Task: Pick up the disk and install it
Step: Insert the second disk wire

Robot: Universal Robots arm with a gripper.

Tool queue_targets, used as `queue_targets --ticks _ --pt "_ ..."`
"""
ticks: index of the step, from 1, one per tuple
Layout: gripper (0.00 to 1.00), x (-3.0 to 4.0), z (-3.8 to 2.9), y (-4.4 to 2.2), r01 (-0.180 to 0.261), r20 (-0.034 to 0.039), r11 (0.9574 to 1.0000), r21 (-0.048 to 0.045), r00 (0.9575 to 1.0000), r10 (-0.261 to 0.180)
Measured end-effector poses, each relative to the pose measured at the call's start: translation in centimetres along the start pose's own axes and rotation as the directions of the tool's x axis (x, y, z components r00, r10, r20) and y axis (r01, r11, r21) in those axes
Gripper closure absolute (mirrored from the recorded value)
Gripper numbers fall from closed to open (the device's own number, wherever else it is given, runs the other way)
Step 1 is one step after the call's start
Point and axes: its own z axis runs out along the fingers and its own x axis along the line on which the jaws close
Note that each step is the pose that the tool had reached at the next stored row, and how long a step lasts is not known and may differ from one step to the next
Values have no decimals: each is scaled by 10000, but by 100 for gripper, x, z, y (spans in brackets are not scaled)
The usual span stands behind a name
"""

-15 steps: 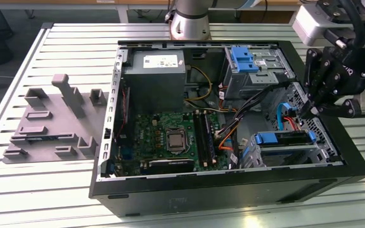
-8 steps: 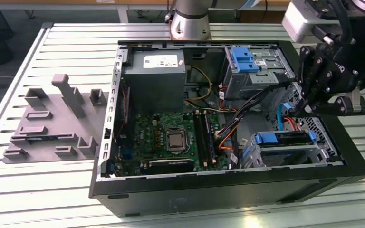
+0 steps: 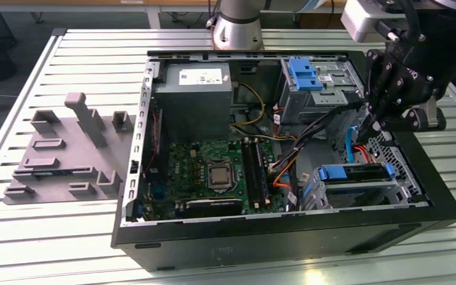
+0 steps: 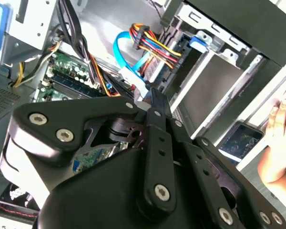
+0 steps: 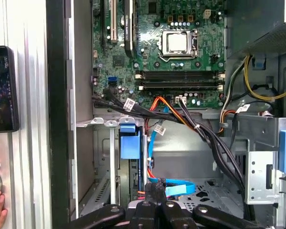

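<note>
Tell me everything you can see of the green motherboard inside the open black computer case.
The green motherboard lies flat against the floor of the open black computer case. A square silver processor socket sits near the middle of the board, with long black memory slots running beside it. Orange and black cables cross one of its edges.

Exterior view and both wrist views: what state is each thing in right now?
computer case: lying on its side, open, side panel off.
disk: in its blue carrier, sitting in the lower drive cage.
gripper: down inside the case next to that cage, fingers shut.
processor socket: uncovered, no cooler on it.
blue latch: in place on the upper cage.
</note>
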Motion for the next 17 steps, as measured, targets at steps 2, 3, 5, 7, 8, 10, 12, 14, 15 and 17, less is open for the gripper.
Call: queue_targets --ticks 2,3,5,7,8,10,12,14,15,17 --pt "89 0 -1 1 -1 -2 10000 0 10000 1" --pt "89 0 -1 1 -1 -3 10000 0 10000 1" --pt "89 -1 -2 1 -1 -5 10000 0 10000 1" --pt "89 -1 -10 1 -1 -7 10000 0 10000 1" --pt "89 -1 -17 0 -1 -8 10000 0 10000 1" --pt "89 -1 -20 1 -1 -7 10000 1 10000 1" --pt "89 -1 -19 2 -1 -7 10000 6 10000 1" --pt "89 -1 -3 3 -1 -20 10000 15 10000 1" --pt "83 -1 9 3 -1 -23 10000 23 10000 1" --pt "76 -1 38 4 -1 -27 10000 37 10000 1"
